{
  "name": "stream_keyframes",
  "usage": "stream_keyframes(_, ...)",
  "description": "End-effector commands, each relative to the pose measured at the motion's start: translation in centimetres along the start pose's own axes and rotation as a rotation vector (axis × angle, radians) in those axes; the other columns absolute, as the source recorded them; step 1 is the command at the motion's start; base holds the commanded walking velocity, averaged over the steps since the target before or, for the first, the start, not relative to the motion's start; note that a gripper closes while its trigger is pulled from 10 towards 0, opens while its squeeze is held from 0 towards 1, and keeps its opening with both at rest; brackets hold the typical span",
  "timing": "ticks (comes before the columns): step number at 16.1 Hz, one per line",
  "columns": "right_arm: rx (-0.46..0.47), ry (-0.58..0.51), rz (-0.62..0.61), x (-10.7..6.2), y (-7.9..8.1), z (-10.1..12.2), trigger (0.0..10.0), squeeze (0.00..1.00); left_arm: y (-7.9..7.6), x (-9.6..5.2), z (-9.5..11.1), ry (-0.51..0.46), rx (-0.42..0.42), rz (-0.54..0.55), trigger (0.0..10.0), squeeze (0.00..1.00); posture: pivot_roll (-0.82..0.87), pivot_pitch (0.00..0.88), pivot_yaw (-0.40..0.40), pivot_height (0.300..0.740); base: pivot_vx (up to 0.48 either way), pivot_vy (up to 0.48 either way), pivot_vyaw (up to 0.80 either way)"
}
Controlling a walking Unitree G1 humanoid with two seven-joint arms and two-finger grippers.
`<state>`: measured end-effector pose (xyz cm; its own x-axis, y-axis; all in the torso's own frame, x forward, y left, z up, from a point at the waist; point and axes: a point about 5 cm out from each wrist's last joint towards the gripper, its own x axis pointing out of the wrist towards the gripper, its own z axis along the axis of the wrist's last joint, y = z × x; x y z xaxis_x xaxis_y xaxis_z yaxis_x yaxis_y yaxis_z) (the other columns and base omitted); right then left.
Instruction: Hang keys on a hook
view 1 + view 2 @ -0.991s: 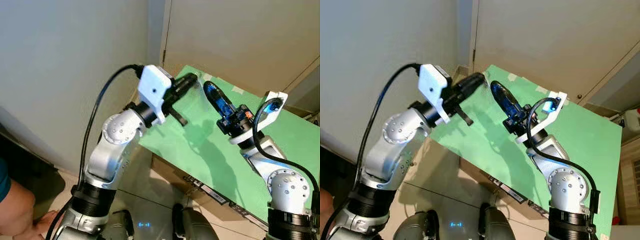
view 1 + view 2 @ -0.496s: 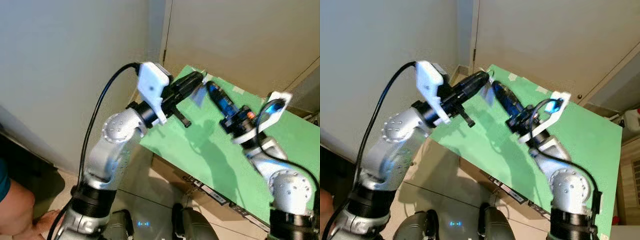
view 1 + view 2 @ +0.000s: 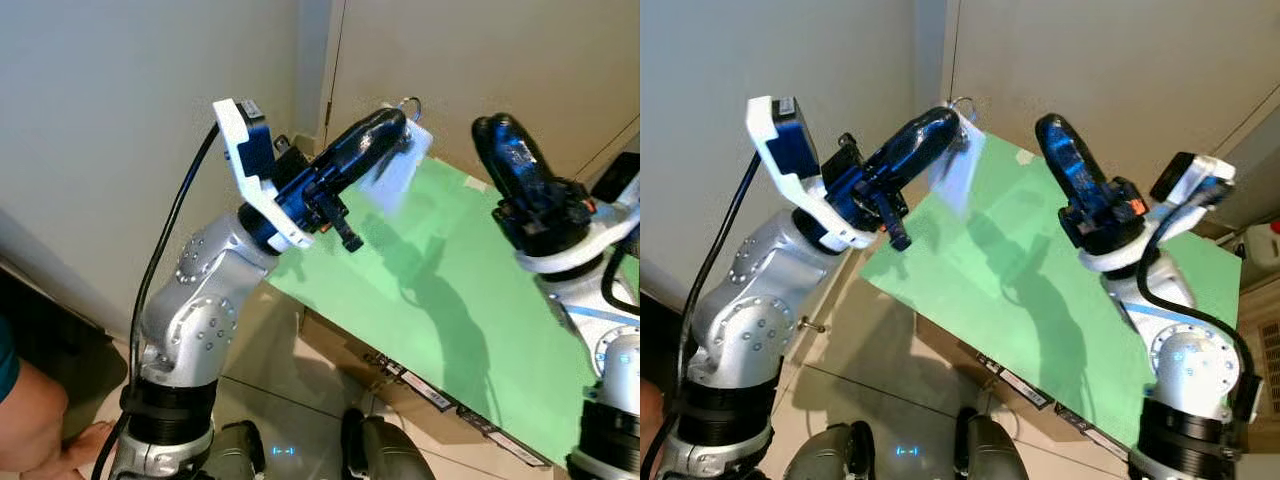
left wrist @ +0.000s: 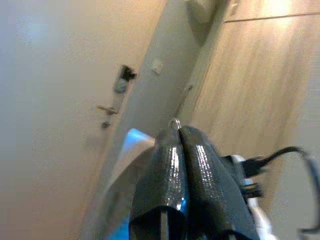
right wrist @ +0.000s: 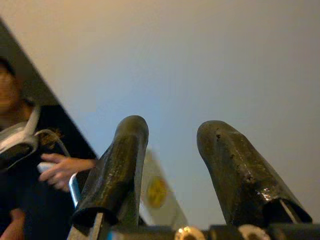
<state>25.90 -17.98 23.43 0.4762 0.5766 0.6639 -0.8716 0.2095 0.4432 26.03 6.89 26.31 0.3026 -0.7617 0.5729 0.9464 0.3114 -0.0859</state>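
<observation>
My left gripper (image 3: 393, 120) is raised toward the wall corner and shut on the keys. A thin metal ring (image 3: 408, 103) pokes out past its fingertips, and a pale blurred tag (image 3: 395, 172) hangs below them. In the left wrist view the ring (image 4: 174, 122) sits between the closed fingertips, and beyond it a door carries a small brass lever handle and a dark fitting (image 4: 125, 75). My right gripper (image 3: 497, 128) is lifted at the right, apart from the keys. The right wrist view shows its fingers (image 5: 125, 150) open with nothing between them.
A green tabletop (image 3: 450, 280) slants below both arms, with a cardboard box (image 3: 420, 385) under its front edge. A person's leg (image 3: 30, 420) is at the lower left on the floor. A person holding a device (image 5: 30, 150) appears in the right wrist view.
Both arms have risen. The left gripper has lifted the keys and tag higher toward the wall. The right gripper has moved up and away to the right.
</observation>
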Motion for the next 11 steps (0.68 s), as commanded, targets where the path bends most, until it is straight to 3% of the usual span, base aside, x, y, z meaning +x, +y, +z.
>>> stream_keyframes(1,-0.013,0.027,0.044,0.1,0.7,0.2,10.0,0.0,-0.9,0.1,0.4,-0.021,-0.026,-0.054,0.0,0.0,-0.07,0.147,-0.095,0.74,0.0,0.0,0.0)
stream_keyframes(5,0.001,0.134,0.136,2.0,2.3,-2.0,10.0,0.0,-1.9,-0.1,0.1,-0.012,-0.096,-0.122,0.0,0.0,-0.07,0.152,-0.095,0.74,0.0,0.0,0.0)
stream_keyframes(11,0.077,0.088,0.273,3.6,4.2,-2.2,10.0,0.0,-1.7,-0.5,0.4,-0.034,-0.139,-0.113,0.0,0.0,-0.06,0.163,-0.092,0.74,0.0,0.0,0.0)
